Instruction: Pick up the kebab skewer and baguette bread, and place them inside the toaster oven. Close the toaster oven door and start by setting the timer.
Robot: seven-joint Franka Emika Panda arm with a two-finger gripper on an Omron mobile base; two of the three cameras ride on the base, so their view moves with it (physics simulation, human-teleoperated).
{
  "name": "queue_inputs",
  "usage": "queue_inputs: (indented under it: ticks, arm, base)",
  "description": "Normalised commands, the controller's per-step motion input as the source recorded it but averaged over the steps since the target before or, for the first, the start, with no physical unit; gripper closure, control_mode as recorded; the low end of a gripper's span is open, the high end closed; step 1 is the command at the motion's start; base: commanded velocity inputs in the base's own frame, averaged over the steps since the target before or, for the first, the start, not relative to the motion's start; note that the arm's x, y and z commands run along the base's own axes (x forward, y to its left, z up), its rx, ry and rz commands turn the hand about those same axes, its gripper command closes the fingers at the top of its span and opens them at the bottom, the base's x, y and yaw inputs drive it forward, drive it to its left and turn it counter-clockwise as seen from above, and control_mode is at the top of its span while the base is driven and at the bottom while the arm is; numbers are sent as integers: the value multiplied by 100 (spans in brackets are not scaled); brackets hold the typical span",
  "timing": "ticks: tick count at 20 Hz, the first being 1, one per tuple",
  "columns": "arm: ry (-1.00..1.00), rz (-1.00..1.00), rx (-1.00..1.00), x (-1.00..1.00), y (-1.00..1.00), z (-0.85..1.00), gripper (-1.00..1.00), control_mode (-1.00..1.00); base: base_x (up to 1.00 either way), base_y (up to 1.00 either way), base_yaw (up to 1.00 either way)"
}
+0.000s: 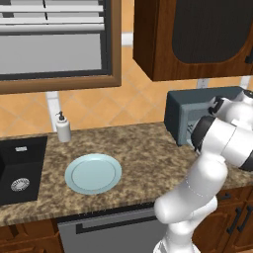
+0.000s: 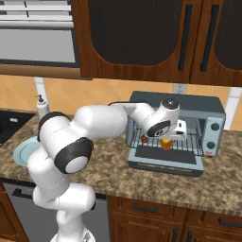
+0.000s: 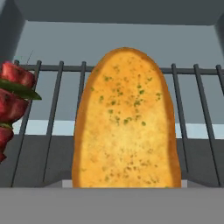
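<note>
1. As the arm reached into the open toaster oven point(image 2: 208, 116), the gripper point(image 2: 166, 140) hung at the mouth of the cavity with the baguette bread point(image 2: 166, 144) showing as an orange piece just below the hand, above the lowered toaster oven door point(image 2: 165, 163).
2. Seen from the hand view, the baguette bread point(image 3: 126, 122) filled the middle, standing long-ways over the wire rack point(image 3: 197, 105); the fingers themselves were hidden, so the grip could only be judged: the loaf sat where a held thing would sit, and the jaws were most likely closed about it at a middling width.
3. To the left on the same rack lay the kebab skewer point(image 3: 11, 100), its red chunks close beside the loaf but apart from it.
4. The step in hand appeared to be setting the bread down on the rack. Doing it well probably meant lowering until the loaf rested across several bars, keeping it right of the skewer so as not to knock it.
5. Release ought to come only once the loaf was supported, and the hand should draw straight back, clear of the door.
6. Back on the counter point(image 1: 148, 163), the plate point(image 1: 93, 173) lay bare.
</note>
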Motion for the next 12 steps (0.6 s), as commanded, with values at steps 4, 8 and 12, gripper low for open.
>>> queue_inputs:
  ticks: [4, 8, 12]
  arm:
    - [0, 0, 0, 24, -14, 0, 100, -100]
    - [0, 0, 0, 11, -13, -9, 100, -100]
    - [0, 0, 0, 0, -1, -23, 100, -100]
  base:
    - [0, 0, 0]
    - [0, 0, 0]
    - [0, 0, 0]
